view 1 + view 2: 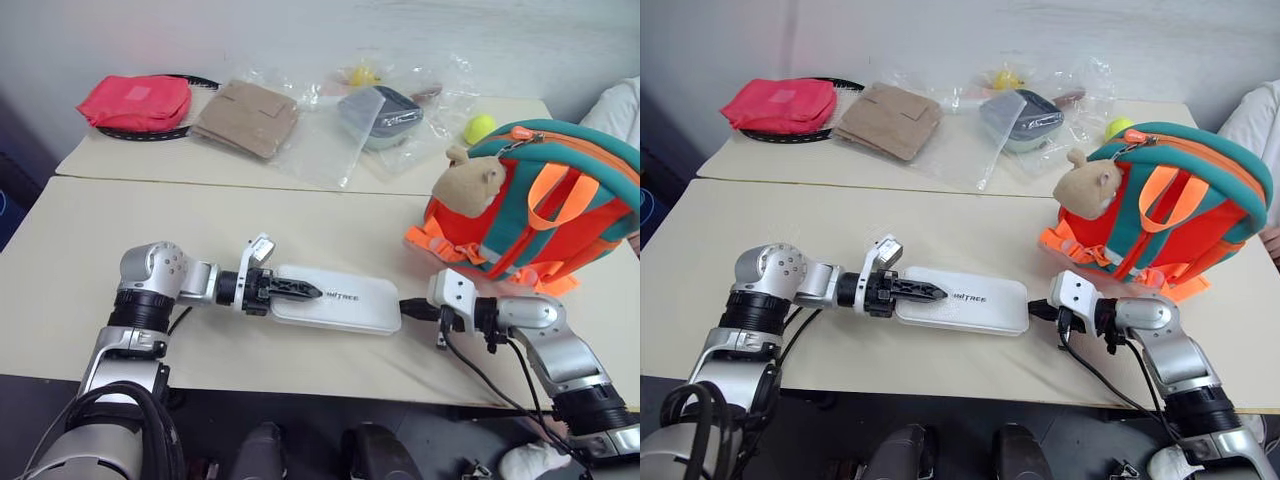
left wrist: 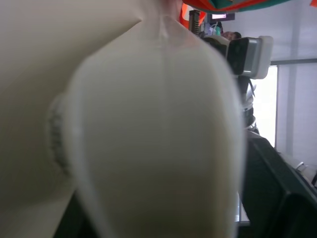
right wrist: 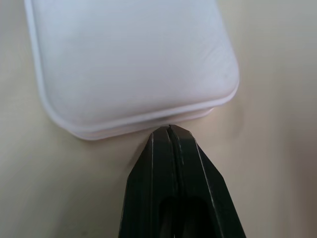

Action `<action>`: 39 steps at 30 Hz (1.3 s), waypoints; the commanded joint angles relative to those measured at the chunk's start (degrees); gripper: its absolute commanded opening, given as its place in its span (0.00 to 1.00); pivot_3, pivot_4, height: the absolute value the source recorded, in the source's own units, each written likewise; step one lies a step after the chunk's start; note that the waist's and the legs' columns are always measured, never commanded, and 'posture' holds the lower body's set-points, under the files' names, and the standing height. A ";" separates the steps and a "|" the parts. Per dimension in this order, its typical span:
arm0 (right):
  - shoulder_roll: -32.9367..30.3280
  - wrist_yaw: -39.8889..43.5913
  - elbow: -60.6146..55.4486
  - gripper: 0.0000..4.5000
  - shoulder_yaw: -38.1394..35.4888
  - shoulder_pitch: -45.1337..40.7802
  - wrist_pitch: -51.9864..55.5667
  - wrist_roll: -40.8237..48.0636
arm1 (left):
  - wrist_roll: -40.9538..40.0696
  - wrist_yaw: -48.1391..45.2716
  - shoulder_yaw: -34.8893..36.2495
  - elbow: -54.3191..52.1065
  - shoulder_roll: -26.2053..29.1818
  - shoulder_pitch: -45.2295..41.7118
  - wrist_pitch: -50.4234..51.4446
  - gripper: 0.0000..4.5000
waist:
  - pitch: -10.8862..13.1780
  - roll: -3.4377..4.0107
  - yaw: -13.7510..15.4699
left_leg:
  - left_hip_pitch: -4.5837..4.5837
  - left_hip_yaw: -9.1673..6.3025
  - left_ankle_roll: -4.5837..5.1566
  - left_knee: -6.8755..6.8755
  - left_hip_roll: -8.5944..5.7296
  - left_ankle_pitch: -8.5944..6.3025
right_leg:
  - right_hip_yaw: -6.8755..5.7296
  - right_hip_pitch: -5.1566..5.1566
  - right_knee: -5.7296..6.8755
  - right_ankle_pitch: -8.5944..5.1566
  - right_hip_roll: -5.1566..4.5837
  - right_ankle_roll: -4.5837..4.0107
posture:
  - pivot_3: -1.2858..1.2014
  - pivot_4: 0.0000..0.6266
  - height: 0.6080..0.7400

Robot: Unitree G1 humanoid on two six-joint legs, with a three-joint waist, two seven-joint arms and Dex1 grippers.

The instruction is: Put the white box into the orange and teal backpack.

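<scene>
The white box [image 1: 335, 299] was seen tilted on the near table [image 1: 300, 225], its left end raised. Its left end was between the closing fingers of the left gripper [image 1: 300, 291]; its right end was touched by the right gripper [image 3: 170, 130], fingers pressed together. Farther right, the orange and teal backpack [image 1: 560, 210] was seen standing.

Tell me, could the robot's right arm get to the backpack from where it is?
Probably yes. The right gripper sits shut at the end of the white box, and bare table lies between it and the nearby backpack.
</scene>
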 commanded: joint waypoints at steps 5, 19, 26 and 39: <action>-0.97 -2.50 -12.64 0.00 -17.60 19.45 6.31 14.86 | -12.26 -2.53 2.96 -16.71 7.07 9.48 0.11 0.29 | 0.05 0.08 0.58 | -0.16 -0.12 0.05 -0.03 -0.01 -0.04 | -0.02 0.03 -0.05 0.00 -0.01 0.00 | 0.52 0.24 1.00; 5.72 -15.59 -13.03 0.81 -43.93 31.85 4.67 22.51 | 1.57 -19.92 11.14 -38.82 5.78 31.84 -45.17 0.29 | 0.04 0.27 -0.22 | 0.19 0.20 -0.06 -0.84 -0.06 0.05 | 0.21 0.16 -0.65 -0.01 0.03 -0.01 | 0.52 0.24 1.00; 0.13 -9.28 -7.68 1.00 -35.40 15.79 8.87 24.78 | 5.15 -21.25 9.38 -36.59 5.63 33.87 -51.99 0.29 | 0.12 0.39 -0.06 | 0.22 0.18 0.02 -0.86 -0.01 0.11 | 0.25 0.10 -0.55 0.00 0.07 -0.01 | 0.52 0.24 1.00; 7.89 -7.08 -2.12 0.48 -20.35 -3.96 8.38 23.16 | -0.68 -10.60 21.59 -34.70 4.54 36.67 -50.63 0.29 | 0.13 0.40 -0.12 | 0.07 0.09 0.06 -0.78 -0.01 0.11 | 0.14 0.00 -0.51 0.00 0.03 0.00 | 0.52 0.24 1.00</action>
